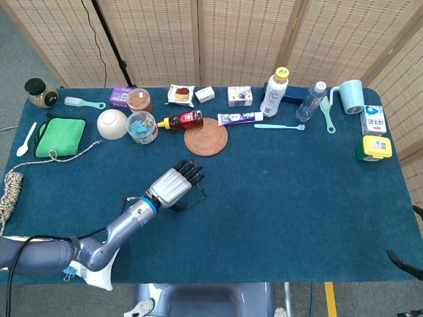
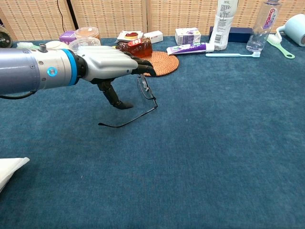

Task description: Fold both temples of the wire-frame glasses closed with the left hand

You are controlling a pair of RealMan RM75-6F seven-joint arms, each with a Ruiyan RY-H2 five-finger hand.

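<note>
The glasses (image 2: 145, 93) sit left of centre on the blue table (image 2: 228, 143), front standing edge-on. One temple runs from it toward the lower left of the chest view, lying open. The left hand (image 2: 107, 67) hovers over them, fingers (image 2: 143, 69) extended above the front and thumb hanging down, gripping nothing. The head view hides most of the frame beneath the hand; the chest view shows it clearly.
</note>
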